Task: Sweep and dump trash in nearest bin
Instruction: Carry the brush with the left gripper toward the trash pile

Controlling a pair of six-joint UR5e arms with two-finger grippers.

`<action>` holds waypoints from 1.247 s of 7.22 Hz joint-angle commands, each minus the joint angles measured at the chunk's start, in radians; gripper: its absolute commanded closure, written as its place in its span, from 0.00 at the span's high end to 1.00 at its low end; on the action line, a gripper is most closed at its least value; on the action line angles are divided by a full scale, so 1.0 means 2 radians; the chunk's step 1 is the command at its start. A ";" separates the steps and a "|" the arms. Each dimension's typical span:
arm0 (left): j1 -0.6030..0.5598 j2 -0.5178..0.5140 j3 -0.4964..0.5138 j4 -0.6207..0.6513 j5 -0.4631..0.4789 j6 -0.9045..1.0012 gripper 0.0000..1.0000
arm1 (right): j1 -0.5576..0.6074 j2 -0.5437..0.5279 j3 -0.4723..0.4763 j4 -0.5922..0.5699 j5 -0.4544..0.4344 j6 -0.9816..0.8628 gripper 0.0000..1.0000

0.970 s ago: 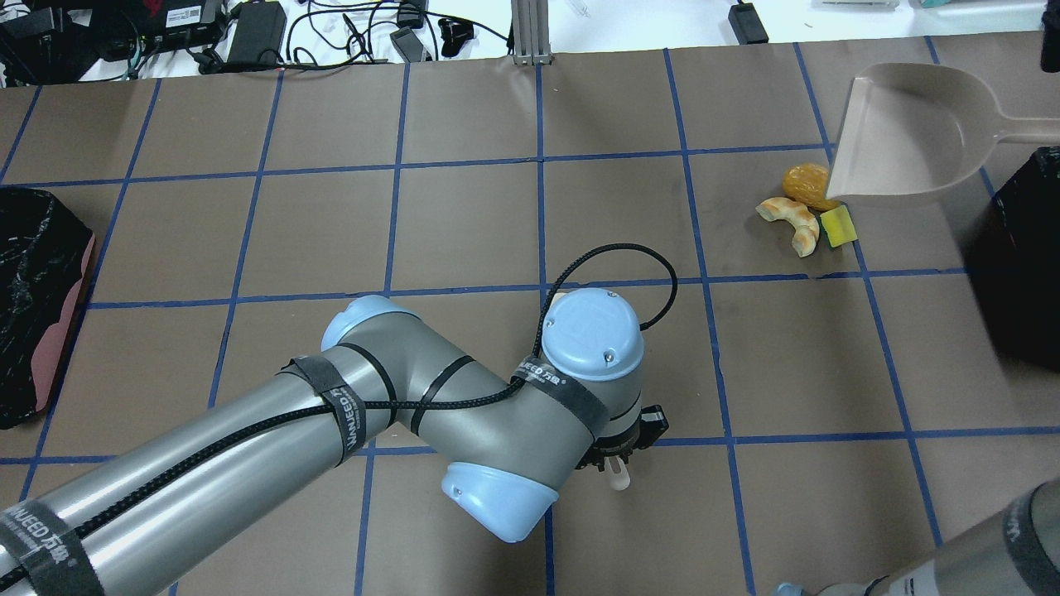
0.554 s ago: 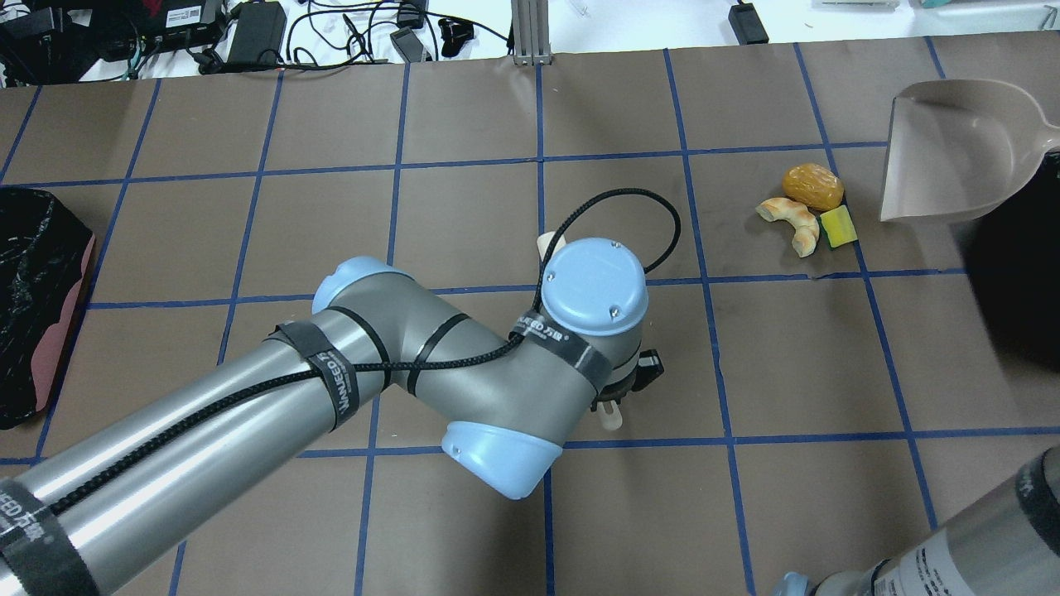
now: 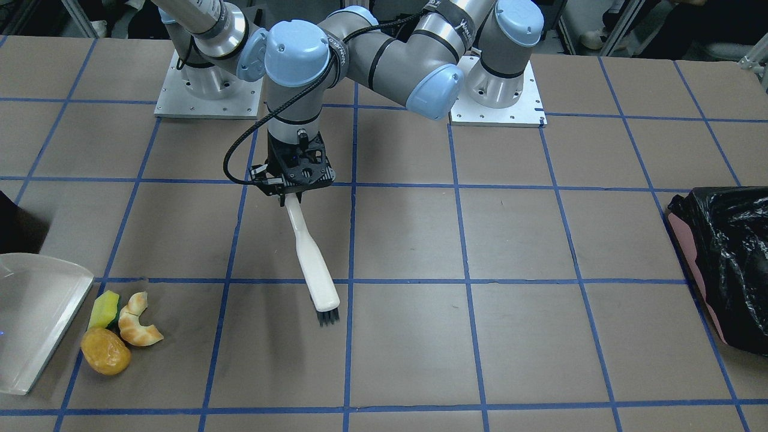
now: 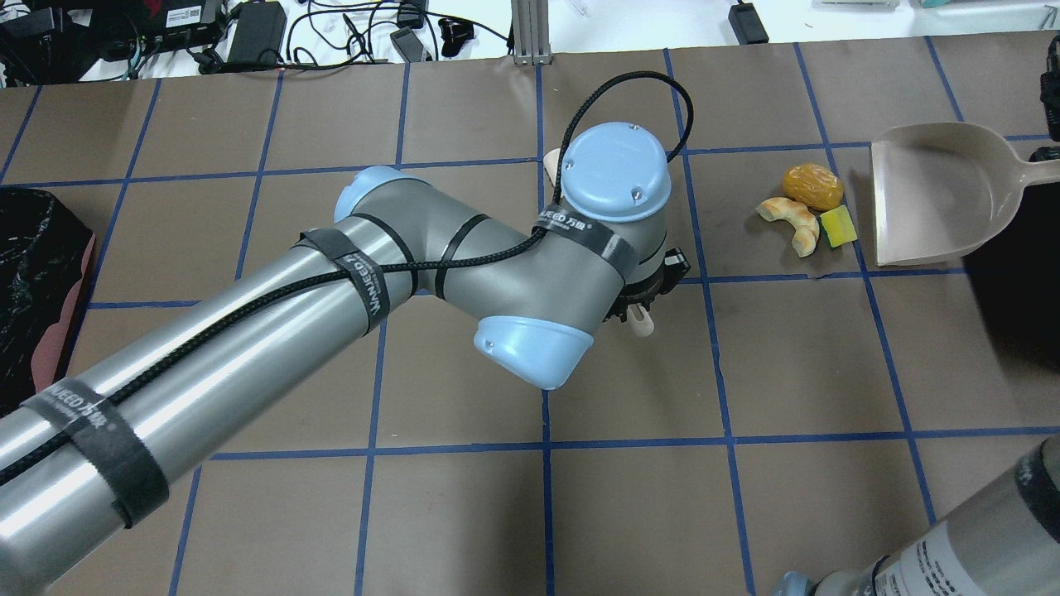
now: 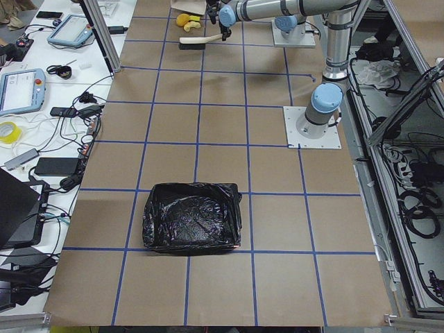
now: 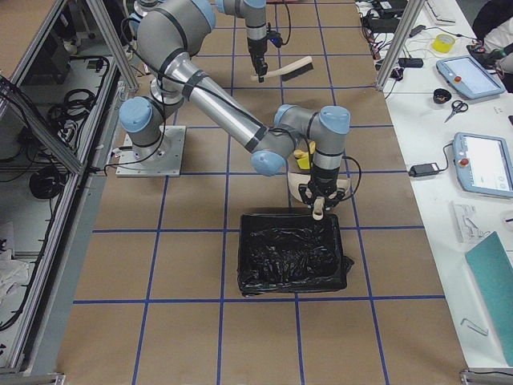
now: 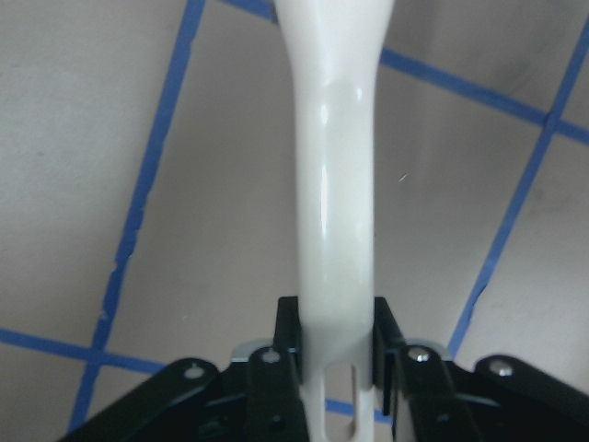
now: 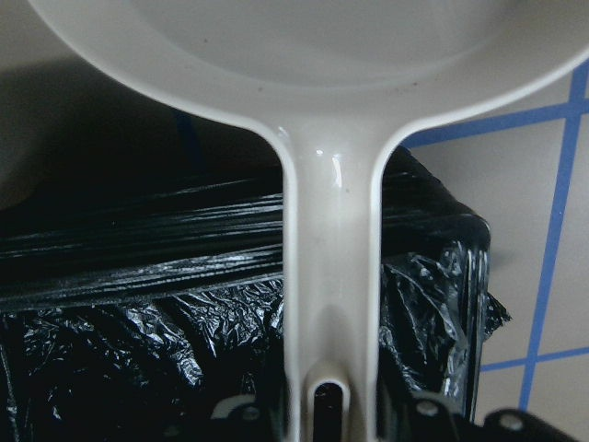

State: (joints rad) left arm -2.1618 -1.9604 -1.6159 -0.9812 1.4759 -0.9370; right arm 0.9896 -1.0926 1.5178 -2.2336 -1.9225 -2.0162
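The trash lies at the right of the overhead view: an orange-brown bun (image 4: 813, 186), a pale croissant piece (image 4: 791, 222) and a yellow-green sponge (image 4: 838, 226). My left gripper (image 3: 292, 193) is shut on the white handle of a brush (image 3: 313, 267) with black bristles, held tilted, about two grid squares from the trash. My right gripper (image 8: 327, 405) is shut on the handle of the beige dustpan (image 4: 936, 194), whose open edge faces the trash just beside the sponge. The black bin (image 4: 1014, 306) stands under the dustpan handle and shows a black bag (image 8: 138, 304) in the right wrist view.
A pink bin lined with a crinkly black bag (image 3: 729, 264) stands at the opposite end of the table. Brown paper with a blue tape grid covers the table (image 4: 464, 505). Cables and power bricks (image 4: 257, 33) lie beyond the far edge.
My left arm has carried the brush away from the robot and toward the trash. The dustpan has shifted right and come down beside the sponge.
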 commanded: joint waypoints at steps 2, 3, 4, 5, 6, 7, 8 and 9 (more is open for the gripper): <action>-0.007 -0.069 0.087 -0.034 -0.071 0.111 0.00 | 0.002 -0.001 0.010 -0.008 0.003 -0.005 0.00; -0.012 -0.087 0.117 -0.064 -0.086 0.152 0.00 | 0.004 -0.001 0.014 -0.008 0.004 -0.001 0.00; -0.018 -0.107 0.142 -0.084 -0.086 0.187 0.00 | 0.006 -0.001 0.016 -0.008 0.005 0.000 0.00; -0.023 -0.128 0.165 -0.086 -0.086 0.192 0.00 | 0.008 -0.001 0.017 -0.008 0.005 0.000 0.00; -0.029 -0.155 0.197 -0.088 -0.087 0.192 0.00 | 0.009 -0.001 0.017 -0.008 0.006 0.001 0.00; -0.033 -0.182 0.233 -0.095 -0.087 0.189 0.00 | 0.010 -0.001 0.017 -0.008 0.006 0.004 0.00; -0.033 -0.204 0.262 -0.109 -0.087 0.182 0.00 | 0.015 0.000 0.017 -0.007 0.009 0.005 0.00; -0.033 -0.215 0.277 -0.111 -0.087 0.166 0.00 | 0.018 0.000 0.017 -0.005 0.009 0.007 0.00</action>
State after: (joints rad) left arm -2.2259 -2.3510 -1.1136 -1.1892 1.3025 -0.5765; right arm 1.0173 -1.0928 1.5521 -2.2467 -1.9070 -2.0066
